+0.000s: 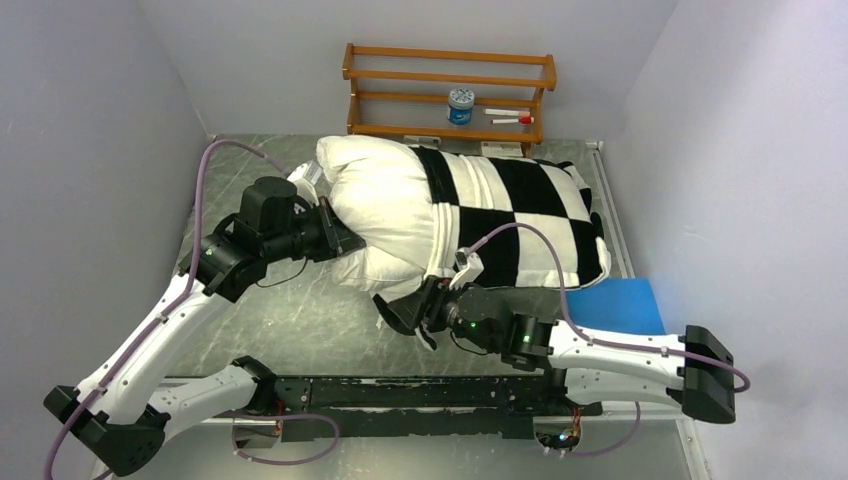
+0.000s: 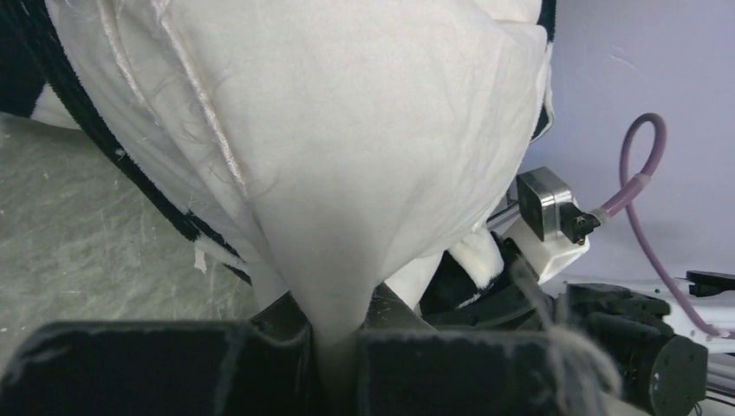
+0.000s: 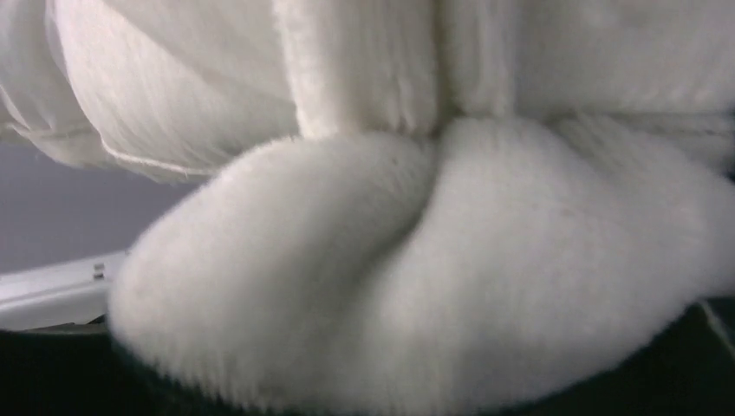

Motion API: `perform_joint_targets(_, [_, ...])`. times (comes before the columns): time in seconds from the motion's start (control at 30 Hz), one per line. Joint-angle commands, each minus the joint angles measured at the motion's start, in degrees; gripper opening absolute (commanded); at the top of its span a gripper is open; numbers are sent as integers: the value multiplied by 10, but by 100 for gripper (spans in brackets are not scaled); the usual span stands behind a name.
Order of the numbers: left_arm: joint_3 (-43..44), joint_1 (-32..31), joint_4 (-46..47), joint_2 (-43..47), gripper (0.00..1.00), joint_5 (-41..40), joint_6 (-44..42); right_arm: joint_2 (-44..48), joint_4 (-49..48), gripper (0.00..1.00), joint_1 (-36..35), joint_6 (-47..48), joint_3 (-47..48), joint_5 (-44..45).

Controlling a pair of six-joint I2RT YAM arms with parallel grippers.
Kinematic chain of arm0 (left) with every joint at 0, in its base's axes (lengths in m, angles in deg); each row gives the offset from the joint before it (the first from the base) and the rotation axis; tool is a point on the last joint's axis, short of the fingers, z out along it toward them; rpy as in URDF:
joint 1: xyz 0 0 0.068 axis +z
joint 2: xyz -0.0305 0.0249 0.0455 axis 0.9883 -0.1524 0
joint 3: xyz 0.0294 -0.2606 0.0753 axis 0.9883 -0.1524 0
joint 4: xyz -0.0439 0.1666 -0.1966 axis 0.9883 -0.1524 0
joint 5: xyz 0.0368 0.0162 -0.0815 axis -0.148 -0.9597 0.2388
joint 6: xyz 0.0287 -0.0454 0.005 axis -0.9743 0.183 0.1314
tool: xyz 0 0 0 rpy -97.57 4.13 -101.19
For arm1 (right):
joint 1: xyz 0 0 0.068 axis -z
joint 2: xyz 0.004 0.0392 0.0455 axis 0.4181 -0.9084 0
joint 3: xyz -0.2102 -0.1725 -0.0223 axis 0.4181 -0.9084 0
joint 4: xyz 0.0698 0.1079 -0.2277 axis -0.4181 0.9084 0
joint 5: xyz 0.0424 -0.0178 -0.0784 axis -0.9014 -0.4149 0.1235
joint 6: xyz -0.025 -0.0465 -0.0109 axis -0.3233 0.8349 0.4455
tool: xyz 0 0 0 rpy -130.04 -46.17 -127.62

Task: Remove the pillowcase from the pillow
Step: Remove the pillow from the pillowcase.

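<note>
Pinching a fold of the pillow [image 2: 364, 156], the left gripper [image 2: 336, 347] is clamped tight. The fluffy pillowcase [image 3: 416, 277] partly hides the fingers of the right gripper [image 1: 412, 308], but they are spread open.

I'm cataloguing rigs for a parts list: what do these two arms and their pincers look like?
Left arm and right arm: white links, black joints, a looping purple cable each. Left pincer and right pincer are black. Green lights dot the right arm.

Wooden rack [image 1: 448, 95] with tin [image 1: 461, 105] and pens [image 1: 510, 116] at back; blue pad [image 1: 620, 305] at right.
</note>
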Motion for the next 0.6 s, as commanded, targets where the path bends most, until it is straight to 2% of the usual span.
perform_joint_targets(0.0, [2, 4, 115, 27, 5, 41, 29, -40, -113, 72, -15, -54, 10, 127])
perform_joint_targets(0.1, [-10, 4, 118, 35, 5, 39, 36, -81, -143, 74, -15, -70, 15, 180])
perform_joint_targets(0.27, [-25, 3, 119, 42, 5, 41, 41, -108, -223, 77, -15, -123, 2, 192])
perform_joint_targets(0.4, [-30, 4, 119, 46, 5, 40, 45, -120, -166, 78, -15, -129, 30, 238])
perform_joint_targets(0.47, [-33, 4, 126, 45, 5, 45, 47, -143, -53, 78, -15, -183, 66, 276])
perform_joint_targets(0.57, [-26, 3, 124, 44, 5, 44, 51, -179, 57, 75, -14, -213, 93, 361])
